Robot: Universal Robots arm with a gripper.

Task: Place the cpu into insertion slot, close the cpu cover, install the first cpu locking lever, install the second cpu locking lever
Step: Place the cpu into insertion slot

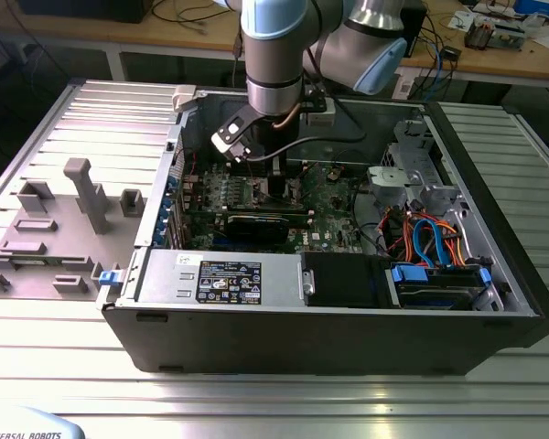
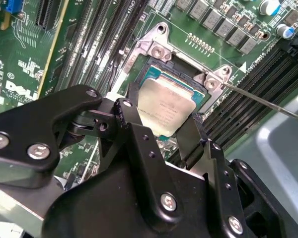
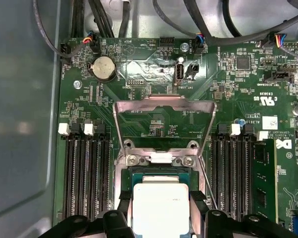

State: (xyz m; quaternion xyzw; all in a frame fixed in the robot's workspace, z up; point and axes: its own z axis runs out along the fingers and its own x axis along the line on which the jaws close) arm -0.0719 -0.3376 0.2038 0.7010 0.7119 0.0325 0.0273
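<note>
At the insertion slot [image 3: 159, 159] near the middle of the motherboard [image 3: 238, 89], the cpu [image 3: 160, 208] lies flat with its pale metal top facing up. Its green edge sits inside the slot's dark frame. Whether it is fully seated cannot be told. In both wrist views the gripper [image 3: 160, 198] is closed onto the chip, its black fingers [image 2: 126, 111] pressed against two opposite sides of the metal top.

The cpu cover [image 3: 164, 106] is open. It is hinged at the slot's edge on the coin battery [image 3: 103, 68] side and tilted up, so green board shows through its square window. A thin metal locking lever [image 2: 268, 101] juts out free beside the slot, not latched. Banks of long black memory slots [image 3: 87, 173] run along both sides of the slot.

In the exterior view the arm [image 1: 274, 55] reaches down into the open computer case [image 1: 348, 338], near the case's far wall.
</note>
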